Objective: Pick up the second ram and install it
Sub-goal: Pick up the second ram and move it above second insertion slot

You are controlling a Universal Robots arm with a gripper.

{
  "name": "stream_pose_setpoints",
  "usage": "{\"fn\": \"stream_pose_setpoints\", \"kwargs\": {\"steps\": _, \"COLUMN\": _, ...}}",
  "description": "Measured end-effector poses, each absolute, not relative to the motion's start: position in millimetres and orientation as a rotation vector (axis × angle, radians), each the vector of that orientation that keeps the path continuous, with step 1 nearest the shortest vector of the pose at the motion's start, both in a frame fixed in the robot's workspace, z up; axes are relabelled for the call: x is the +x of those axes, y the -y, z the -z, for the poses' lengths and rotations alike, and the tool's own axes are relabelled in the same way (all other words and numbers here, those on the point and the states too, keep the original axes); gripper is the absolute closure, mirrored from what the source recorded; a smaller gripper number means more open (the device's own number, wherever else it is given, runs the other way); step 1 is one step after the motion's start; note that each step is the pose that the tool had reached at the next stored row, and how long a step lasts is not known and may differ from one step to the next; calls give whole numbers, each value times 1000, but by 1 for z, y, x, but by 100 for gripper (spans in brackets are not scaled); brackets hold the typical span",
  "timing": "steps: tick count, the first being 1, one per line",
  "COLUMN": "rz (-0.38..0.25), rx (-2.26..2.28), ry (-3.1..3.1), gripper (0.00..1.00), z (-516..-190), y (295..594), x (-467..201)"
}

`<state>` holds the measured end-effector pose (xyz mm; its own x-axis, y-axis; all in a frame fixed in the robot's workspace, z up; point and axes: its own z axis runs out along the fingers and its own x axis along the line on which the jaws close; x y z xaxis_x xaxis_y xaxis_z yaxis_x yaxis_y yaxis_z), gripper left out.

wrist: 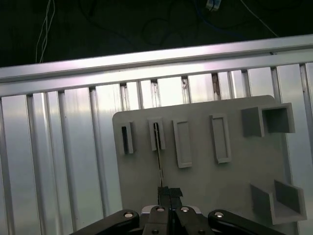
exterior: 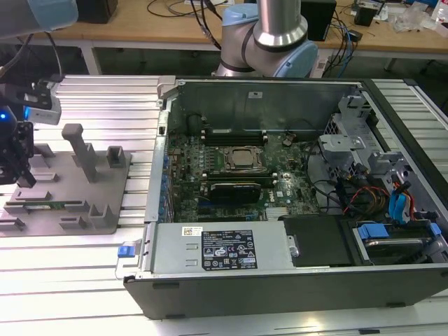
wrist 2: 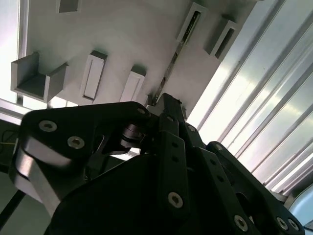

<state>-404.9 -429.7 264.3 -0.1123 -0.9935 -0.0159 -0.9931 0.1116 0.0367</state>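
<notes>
Second ram (wrist: 158, 166) stands on edge in a slot of the grey fixture plate (wrist: 205, 188), thin top edge upward for pinching, and the fingers (wrist: 165, 192) are shut on nothing above it.

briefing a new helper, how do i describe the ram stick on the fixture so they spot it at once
Find the grey fixture plate, to the exterior view's left of the open computer case. On its camera side, the second ram lies on edge between two slot blocks, by the tool. It is a thin green stick; everything around it is plain grey plastic.
</notes>
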Motion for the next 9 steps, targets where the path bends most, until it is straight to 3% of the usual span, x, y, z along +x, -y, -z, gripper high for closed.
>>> {"fn": "stream_pose_setpoints", "kwargs": {"steps": 9, "rz": 50, "rx": 2140, "ry": 2289, "gripper": 92, "z": -250, "y": 430, "x": -408}}
